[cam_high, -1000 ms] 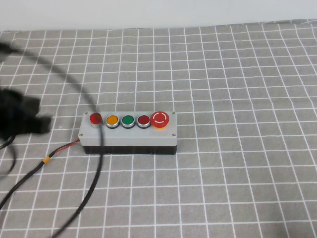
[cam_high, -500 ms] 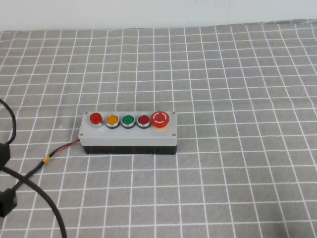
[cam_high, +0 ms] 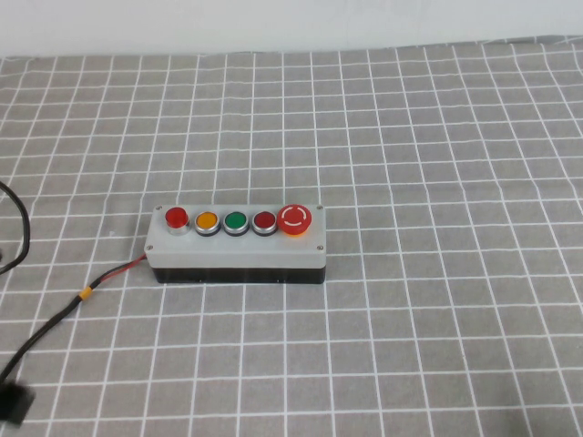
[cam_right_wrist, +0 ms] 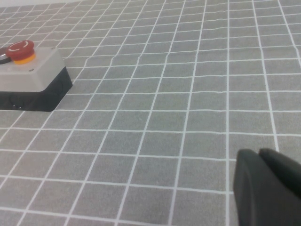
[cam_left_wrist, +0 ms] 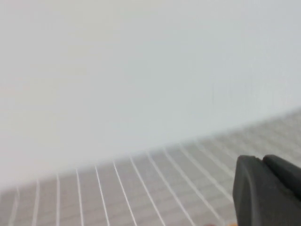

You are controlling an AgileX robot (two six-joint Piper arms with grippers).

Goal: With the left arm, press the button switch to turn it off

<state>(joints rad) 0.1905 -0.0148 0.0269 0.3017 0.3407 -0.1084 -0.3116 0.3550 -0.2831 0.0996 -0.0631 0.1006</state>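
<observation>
The button switch [cam_high: 176, 218] is the small bright-red button at the left end of the row on the grey box [cam_high: 237, 248], next to the yellow button [cam_high: 207, 220]. Nothing touches it. My left arm is almost out of the high view: only a black bit [cam_high: 11, 404] at the lower left corner and its black cable [cam_high: 20, 228] at the left edge show. In the left wrist view my left gripper [cam_left_wrist: 261, 162] is shut and empty, raised and facing the far wall. My right gripper [cam_right_wrist: 258, 155] is shut and empty, low over the cloth to the right of the box.
The row continues with a green button [cam_high: 236, 220], a darker red button [cam_high: 264, 220] and a large red mushroom button [cam_high: 295, 218], the last also in the right wrist view [cam_right_wrist: 20, 50]. A red-and-black wire [cam_high: 86, 291] runs from the box's left end across the grey checked cloth [cam_high: 437, 182].
My left arm and its looping cable have pulled back from beside the box toward the lower left, almost out of the high view. The box and buttons have not moved.
</observation>
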